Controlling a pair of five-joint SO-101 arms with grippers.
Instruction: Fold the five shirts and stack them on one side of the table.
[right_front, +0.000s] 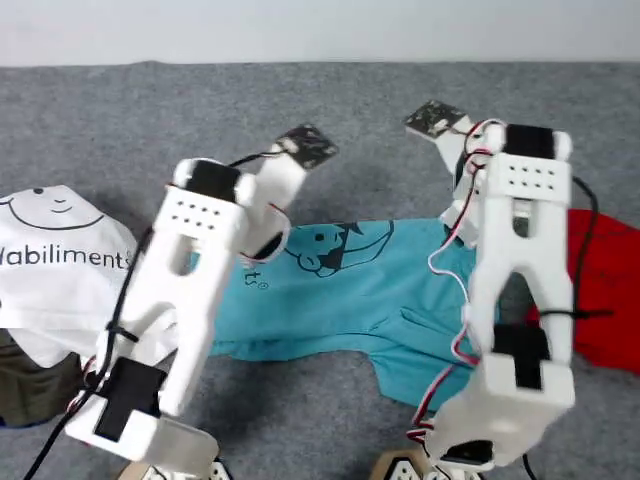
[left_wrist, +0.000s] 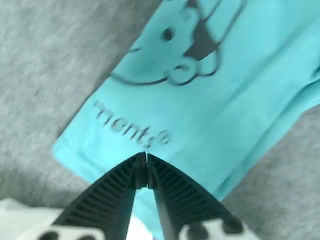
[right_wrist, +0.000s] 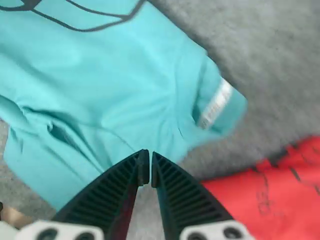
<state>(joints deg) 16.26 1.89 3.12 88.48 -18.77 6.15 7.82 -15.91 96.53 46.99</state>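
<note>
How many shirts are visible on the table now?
3: a teal shirt in the middle, a white shirt at the left, a red shirt at the right. Dark cloth under the white one may be another.

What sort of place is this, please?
Probably a robot lab workbench: a gray cloth-covered table, two white robot arms, and a teal shirt, white shirt and red shirt spread for folding.

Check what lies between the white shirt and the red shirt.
The teal shirt, spread on the grey table, lies between the white shirt and the red shirt, per the high view.
</note>
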